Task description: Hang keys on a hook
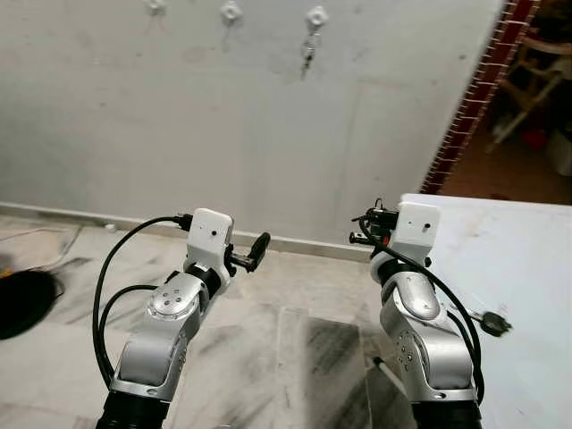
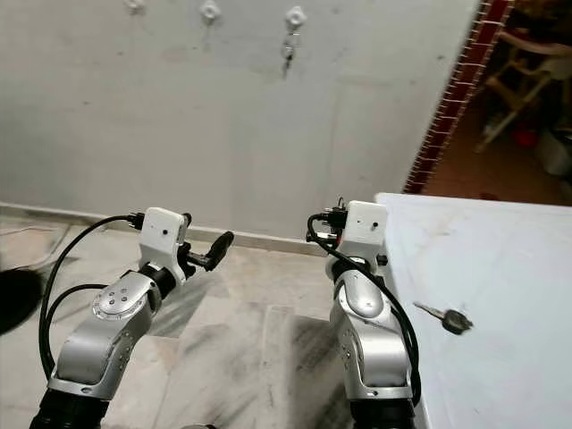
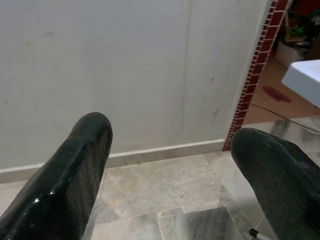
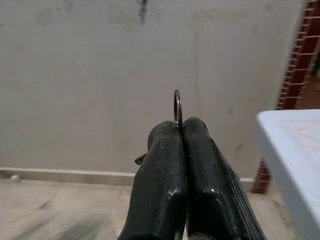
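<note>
The right gripper (image 4: 181, 131) is pinched tight on the keys (image 4: 177, 106), whose thin metal ring stands up edge-on between its fingertips, held in the air beside the far left corner of the white table (image 2: 500, 268) and facing the grey wall (image 1: 223, 125). High on that wall are three white hooks (image 1: 231, 12), the rightmost already carrying a small dark key (image 1: 307, 55), and another key with a dark head (image 2: 452, 319) lies on the table near its left edge. The left gripper (image 3: 170, 165) hovers over the marble floor (image 1: 295, 349) with its fingers spread, holding nothing.

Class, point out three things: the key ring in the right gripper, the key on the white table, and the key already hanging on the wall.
Key ring (image 4: 177, 106), right wrist view, its metal loop.
Table key (image 2: 454, 320), right eye view, its dark head.
Hanging key (image 1: 307, 59), left eye view, its blade.
</note>
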Robot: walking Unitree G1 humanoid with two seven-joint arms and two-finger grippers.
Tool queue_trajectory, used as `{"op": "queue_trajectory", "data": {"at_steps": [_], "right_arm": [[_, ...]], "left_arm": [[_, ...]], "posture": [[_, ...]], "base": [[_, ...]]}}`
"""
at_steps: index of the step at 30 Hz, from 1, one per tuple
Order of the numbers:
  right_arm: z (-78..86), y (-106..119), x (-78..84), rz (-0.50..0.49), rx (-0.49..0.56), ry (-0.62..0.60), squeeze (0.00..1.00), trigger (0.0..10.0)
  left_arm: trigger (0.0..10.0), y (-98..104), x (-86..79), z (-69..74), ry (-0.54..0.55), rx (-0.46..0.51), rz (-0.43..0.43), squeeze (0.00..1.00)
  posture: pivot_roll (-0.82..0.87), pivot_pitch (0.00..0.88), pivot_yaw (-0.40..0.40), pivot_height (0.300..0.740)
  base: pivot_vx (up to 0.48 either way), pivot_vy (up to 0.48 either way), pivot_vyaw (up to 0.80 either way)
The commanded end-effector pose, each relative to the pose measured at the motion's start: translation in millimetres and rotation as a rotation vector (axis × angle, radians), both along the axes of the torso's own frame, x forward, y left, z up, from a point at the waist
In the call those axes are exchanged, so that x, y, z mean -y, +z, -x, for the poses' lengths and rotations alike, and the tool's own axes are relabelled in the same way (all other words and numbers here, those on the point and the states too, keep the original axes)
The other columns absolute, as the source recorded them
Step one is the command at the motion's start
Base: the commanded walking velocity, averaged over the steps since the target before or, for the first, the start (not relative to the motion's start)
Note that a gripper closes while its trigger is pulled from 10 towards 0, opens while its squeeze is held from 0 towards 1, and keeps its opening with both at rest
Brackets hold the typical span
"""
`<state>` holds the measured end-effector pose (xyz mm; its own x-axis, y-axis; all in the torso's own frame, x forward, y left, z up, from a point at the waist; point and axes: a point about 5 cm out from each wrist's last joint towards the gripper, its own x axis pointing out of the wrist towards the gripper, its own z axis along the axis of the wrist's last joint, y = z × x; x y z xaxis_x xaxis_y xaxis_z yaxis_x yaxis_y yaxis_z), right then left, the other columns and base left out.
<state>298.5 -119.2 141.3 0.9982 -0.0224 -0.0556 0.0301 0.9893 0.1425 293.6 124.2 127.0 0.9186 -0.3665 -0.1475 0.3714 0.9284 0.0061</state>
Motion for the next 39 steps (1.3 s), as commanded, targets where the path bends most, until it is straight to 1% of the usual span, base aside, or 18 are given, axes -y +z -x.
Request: {"op": "queue_trajectory", "data": {"at_steps": [1, 8, 12, 22, 24, 25, 32, 37, 38, 39], "right_arm": [[-1.9, 3.3, 2.8, -0.012, 0.015, -0.013, 0.0, 10.0], [-2.6, 4.4, 1.5, -0.01, 0.026, -0.009, 0.0, 10.0], [-3.6, 8.1, 2.9, -0.009, 0.044, -0.018, 0.0, 10.0], [-4.4, 8.8, 4.6, -0.006, 0.048, -0.029, 0.0, 10.0], [-4.9, 9.1, 4.6, -0.005, 0.048, -0.03, 0.0, 10.0], [-5.1, 9.1, 4.5, -0.006, 0.047, -0.029, 0.0, 10.0], [-5.0, 9.3, 4.3, -0.006, 0.046, -0.029, 0.0, 10.0], [-6.2, 10.6, 5.2, -0.004, 0.049, -0.029, 0.0, 10.0], [-6.3, 10.3, 5.6, -0.004, 0.048, -0.03, 0.0, 10.0], [-6.4, 10.0, 5.8, -0.004, 0.047, -0.031, 0.0, 10.0]], "left_arm": [[10.0, 3.2, 1.4, -2.1, -0.003, 0.003, 0.002, 0.0], [10.0, 2.2, -2.0, -3.2, 0.005, -0.012, 0.008, 0.0], [10.0, 2.4, -2.0, -3.4, 0.006, -0.014, 0.011, 0.0], [10.0, 3.3, -1.3, -4.4, 0.011, -0.021, 0.024, 0.0], [10.0, 3.0, -1.1, -4.6, 0.007, -0.019, 0.014, 0.0], [10.0, 0.9, -1.1, -4.3, 0.016, -0.038, 0.018, 0.0], [10.0, 2.1, 0.4, -5.1, 0.016, -0.024, 0.027, 0.0], [10.0, 7.0, 0.1, -8.3, 0.018, 0.009, 0.011, 0.0], [10.0, 8.0, -0.4, -8.7, 0.011, 0.001, 0.038, 0.0], [10.0, 8.4, -1.8, -9.5, 0.019, -0.003, 0.047, 0.0]], "posture": [[0.11, 0.0, -0.034, 0.74], [0.11, 0.0, -0.039, 0.74], [0.12, 0.0, -0.042, 0.74], [0.12, 0.0, -0.04, 0.74], [0.11, 0.0, -0.04, 0.74], [0.11, 0.0, -0.04, 0.74], [0.11, 0.0, -0.04, 0.74], [0.11, 0.0, -0.04, 0.74], [0.11, 0.0, -0.039, 0.74], [0.11, 0.0, -0.038, 0.74]], "base": [[0.0, 0.281, 0.0], [0.0, 0.463, 0.0], [0.0, 0.48, 0.0], [0.0, 0.48, 0.0], [0.0, 0.48, 0.0], [0.0, 0.48, 0.0], [0.0, 0.471, 0.0], [0.0, 0.0, 0.0], [0.0, 0.0, 0.0], [0.0, 0.0, 0.0]]}}
